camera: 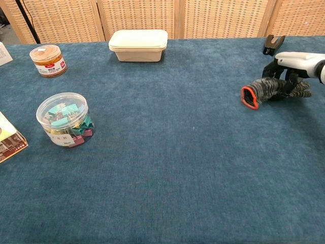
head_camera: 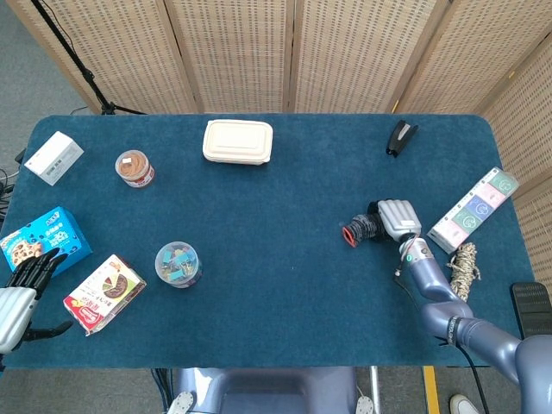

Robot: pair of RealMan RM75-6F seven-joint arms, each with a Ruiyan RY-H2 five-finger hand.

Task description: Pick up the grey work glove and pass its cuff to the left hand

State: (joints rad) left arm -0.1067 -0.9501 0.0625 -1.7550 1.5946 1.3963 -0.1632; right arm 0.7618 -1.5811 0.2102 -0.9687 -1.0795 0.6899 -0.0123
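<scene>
The right hand (head_camera: 393, 217) reaches over the right part of the table (head_camera: 285, 302), its forearm running back toward the near right corner. Its pale back faces up and its dark fingers (camera: 284, 81) curl down around the grey work glove (camera: 266, 89), grasping it. In the chest view the glove still rests on the cloth. The glove's body is bunched under the palm, so most of it is hidden in the head view. Its orange-rimmed cuff (head_camera: 349, 235) sticks out from the hand, toward the table's middle, with the opening facing that way.

The left hand (head_camera: 21, 289) sits far off at the table's near left edge, well apart from the glove. It is released, holding nothing, with its dark fingers spread and pointing up the table. It is partly cut off by the frame edge in the head view, and the chest view does not show it.

Beyond the right hand, toward the far edge, lies a black stapler (head_camera: 399, 137). To its outer side sit a strip of coloured boxes (head_camera: 475, 210) and a coil of rope (head_camera: 463, 264).
</scene>
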